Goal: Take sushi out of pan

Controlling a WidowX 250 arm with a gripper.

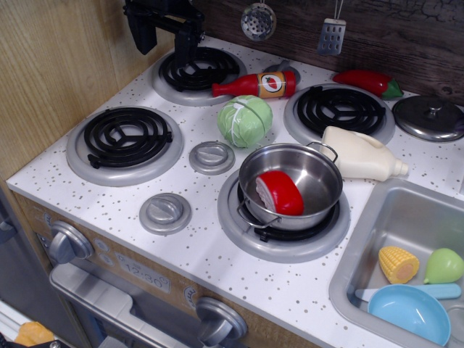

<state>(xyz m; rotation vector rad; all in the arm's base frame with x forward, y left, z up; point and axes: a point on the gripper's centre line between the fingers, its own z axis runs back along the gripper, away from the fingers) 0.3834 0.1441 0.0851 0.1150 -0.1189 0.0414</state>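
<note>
— Nearest the camera?
— The sushi [281,193] lies inside the pan [304,170], on the front burner [284,233].
— And farther back?
— The gripper [168,36] hangs above the rear burner [197,72]; its jaws are parted.

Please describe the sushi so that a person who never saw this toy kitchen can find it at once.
Find the front right burner of the toy stove, beside the sink. On it stands a shiny steel pan, and the sushi lies inside, leaning on the pan's wall. It is a glossy red rounded piece with a flat white end, unlike the labelled ketchup bottle and the green-stemmed chili pepper further back.
</note>
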